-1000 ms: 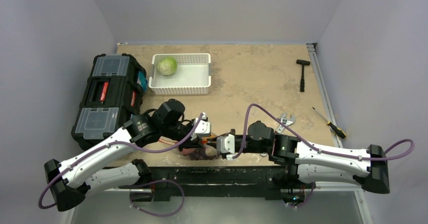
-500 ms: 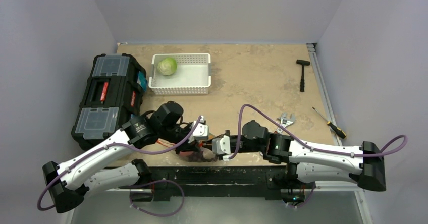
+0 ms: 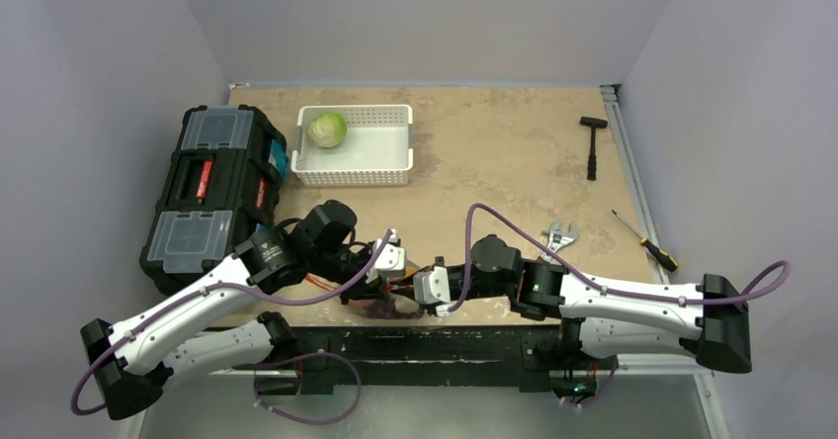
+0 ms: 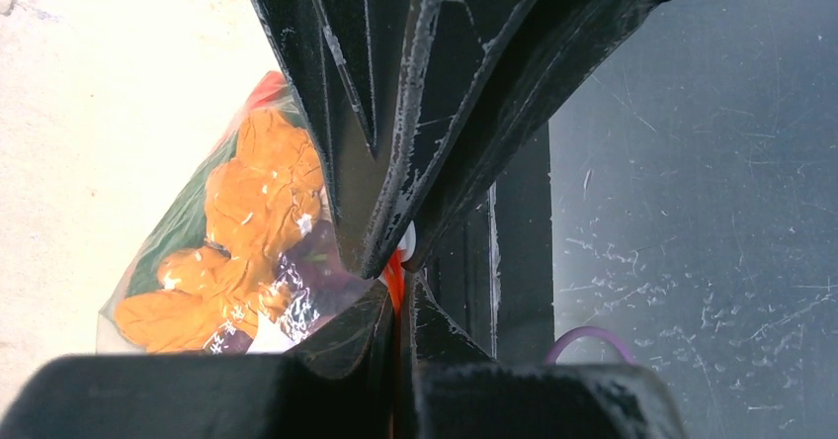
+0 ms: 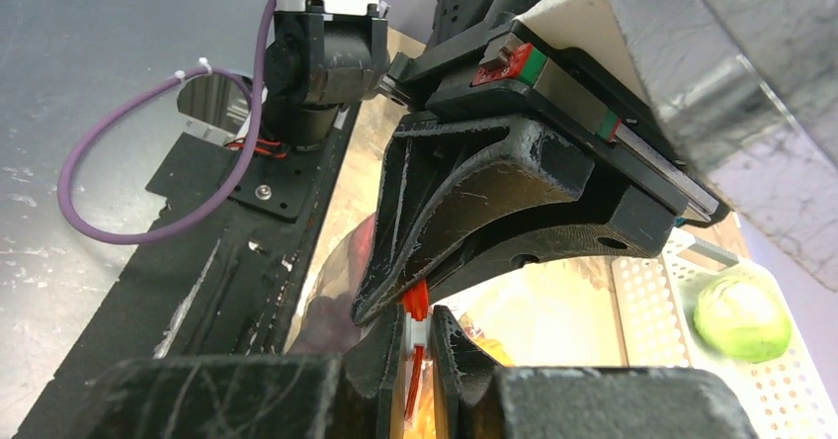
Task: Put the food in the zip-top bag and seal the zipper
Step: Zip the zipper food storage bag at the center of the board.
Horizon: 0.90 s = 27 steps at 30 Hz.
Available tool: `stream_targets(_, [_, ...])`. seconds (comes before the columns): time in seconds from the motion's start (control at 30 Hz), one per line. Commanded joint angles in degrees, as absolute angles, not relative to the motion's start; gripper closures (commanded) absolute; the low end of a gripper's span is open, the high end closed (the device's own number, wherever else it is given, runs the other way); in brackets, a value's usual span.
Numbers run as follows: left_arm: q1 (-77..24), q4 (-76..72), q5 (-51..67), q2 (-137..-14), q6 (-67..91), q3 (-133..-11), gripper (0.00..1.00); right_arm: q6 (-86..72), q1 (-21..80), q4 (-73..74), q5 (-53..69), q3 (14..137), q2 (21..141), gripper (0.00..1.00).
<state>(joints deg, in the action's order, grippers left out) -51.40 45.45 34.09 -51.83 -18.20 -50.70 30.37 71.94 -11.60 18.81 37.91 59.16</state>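
The zip-top bag [image 3: 380, 304] lies at the table's front edge between both arms, clear and crumpled. Through its plastic I see food: orange pieces [image 4: 259, 187], dark purple grapes [image 4: 318, 259] and something green [image 4: 183, 226]. My left gripper [image 4: 399, 289] is shut on the orange-red zipper [image 4: 396, 279]. My right gripper [image 5: 416, 316] meets it tip to tip, shut on the zipper's white slider [image 5: 413, 332]. In the top view the left gripper [image 3: 400, 279] and right gripper [image 3: 415, 287] touch above the bag. A green cabbage [image 3: 326, 130] sits in the white basket [image 3: 358, 169].
A black toolbox [image 3: 212, 187] stands at the left. On the right lie a wrench [image 3: 559, 235], a screwdriver [image 3: 647, 243] and a black hammer [image 3: 592, 148]. The black base rail [image 3: 435, 338] runs just past the table edge.
My right gripper has slid left along the zipper until it meets the left gripper. The left arm has shifted slightly left and kept its grip.
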Motion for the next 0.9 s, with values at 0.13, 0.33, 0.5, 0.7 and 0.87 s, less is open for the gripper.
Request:
stream_targets(0.13, [-51.30, 35.22, 36.43, -50.49, -19.16, -51.15, 1.00, 28.90, 72.77, -19.54, 20.84, 39.47, 61.38, 1.00])
stream_targets(0.33, [-51.21, 34.82, 36.69, -49.78, -19.16, -50.81, 1.00, 29.42, 72.78, -21.33, 21.14, 40.68, 64.29, 1.00])
stream_targets(0.5, [-51.24, 35.01, 36.30, -49.61, -19.31, -50.64, 1.00, 29.09, 72.77, -21.40, 23.19, 41.02, 65.08, 1.00])
stream_targets(0.7, [-51.19, 35.15, 35.83, -49.47, -19.51, -50.74, 1.00, 27.60, 72.34, -15.91, 18.57, 36.46, 56.89, 0.81])
stream_targets(0.87, [-51.23, 35.49, 35.92, -49.98, -19.68, -50.82, 1.00, 26.19, 72.38, -13.41, 14.10, 33.84, 51.12, 0.65])
